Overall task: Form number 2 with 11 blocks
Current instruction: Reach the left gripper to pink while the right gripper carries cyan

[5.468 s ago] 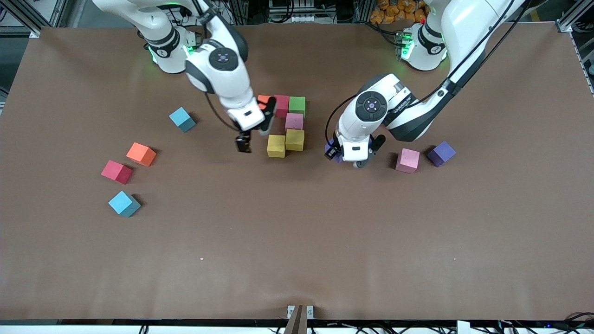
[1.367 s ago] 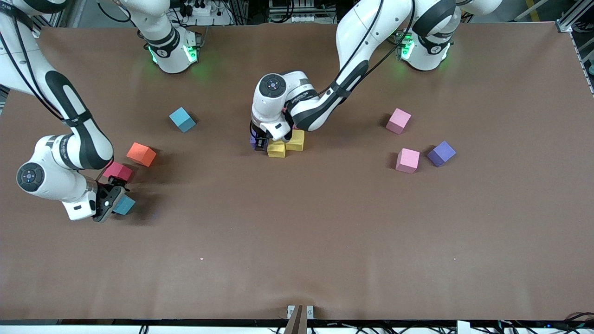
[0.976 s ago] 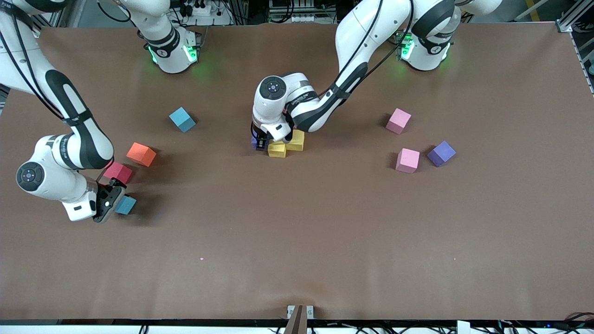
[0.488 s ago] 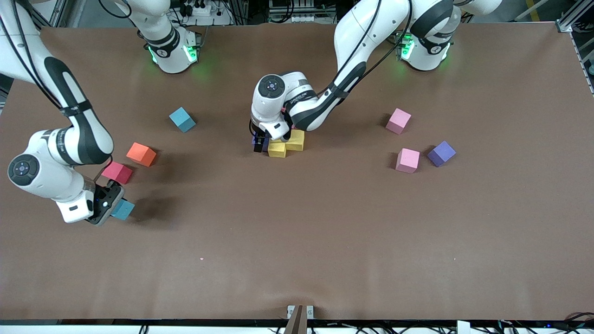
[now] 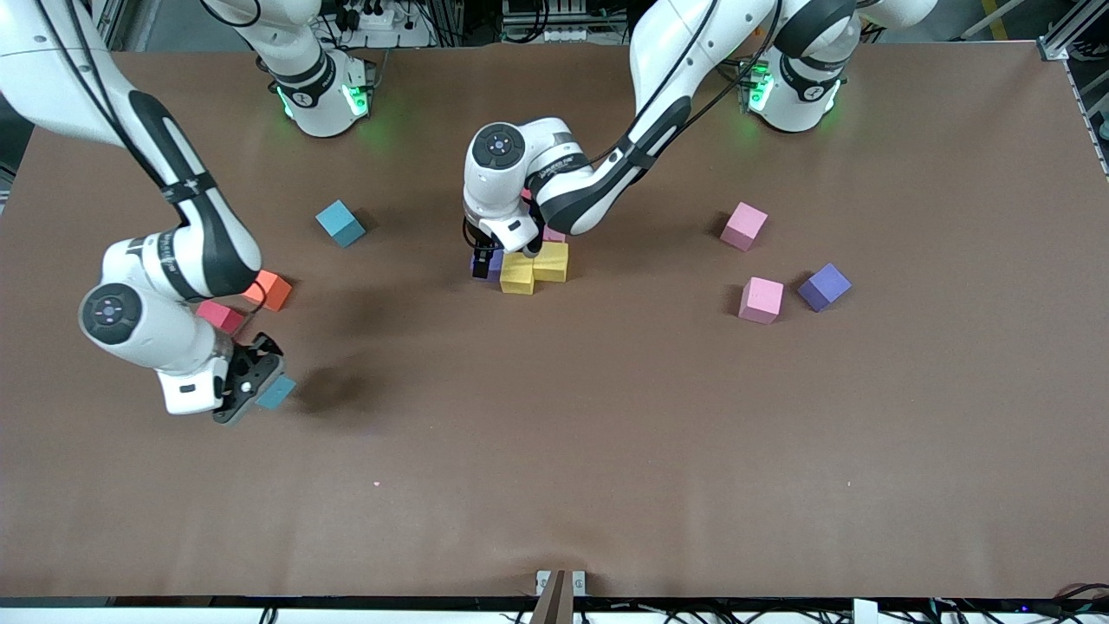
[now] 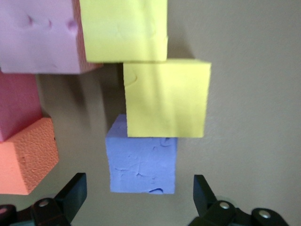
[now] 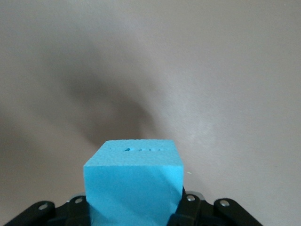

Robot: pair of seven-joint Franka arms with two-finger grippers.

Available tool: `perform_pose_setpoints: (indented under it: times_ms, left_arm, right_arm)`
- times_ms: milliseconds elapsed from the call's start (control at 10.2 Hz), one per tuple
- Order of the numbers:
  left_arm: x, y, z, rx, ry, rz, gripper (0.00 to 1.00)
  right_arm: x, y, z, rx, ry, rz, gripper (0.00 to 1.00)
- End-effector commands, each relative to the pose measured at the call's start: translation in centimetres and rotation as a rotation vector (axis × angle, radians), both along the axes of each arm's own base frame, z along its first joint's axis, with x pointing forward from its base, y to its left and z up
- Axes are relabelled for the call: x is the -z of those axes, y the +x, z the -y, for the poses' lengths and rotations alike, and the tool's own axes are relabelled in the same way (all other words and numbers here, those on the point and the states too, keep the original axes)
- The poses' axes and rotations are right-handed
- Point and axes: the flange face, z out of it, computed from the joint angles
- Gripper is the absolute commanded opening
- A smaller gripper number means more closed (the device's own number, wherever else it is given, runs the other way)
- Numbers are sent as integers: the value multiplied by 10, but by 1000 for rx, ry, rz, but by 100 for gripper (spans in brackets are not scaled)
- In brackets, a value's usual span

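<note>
Blocks lie all over the brown bench. Near the middle, the number 2 is only partly built, and the left arm hides some of it. Two yellow blocks touch each other there. A purple block touches the nearer yellow one at about 9 o'clock. The left wrist view also shows a pink block, a red block and an orange block in the group.

The left jaws hang right over that purple block. They are let go and wide, one finger on each side, not touching it.

The right jaws are clenched on a light blue block. They hold it up over the bench toward the right arm's end, at about 5 o'clock from a loose red block.

A loose orange block sits at 2 o'clock from that red one. Another light blue block is at 1 o'clock from the orange one.

Toward the left arm's end there are two loose pink blocks and one more purple block. They are well apart from the group, at about 3 o'clock from it.
</note>
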Motion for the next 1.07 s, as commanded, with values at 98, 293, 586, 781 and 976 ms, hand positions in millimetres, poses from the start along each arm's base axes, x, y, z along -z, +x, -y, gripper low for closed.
perform_pose_setpoints:
  times_ms: [98,293,586,781,976]
  left_arm:
    - [-14,85,-84,-63,106,-49,100]
    - [-14,137,-160,-61,172,-99,100]
    - [-19,156,-260,27,213,-120,100]
    - [-23,154,-318,116,232,-136,100]
    - [-23,154,-366,232,233,-151,100]
  right_arm:
    - [-9,-28,-50,211,20,-21,40]
    - [-27,-59,-98,346,70,-43,40]
    - [-13,-101,-167,654,98,-4,39]
    - [3,-130,-210,830,150,16,39]
    - [7,-149,-246,969,175,7,39]
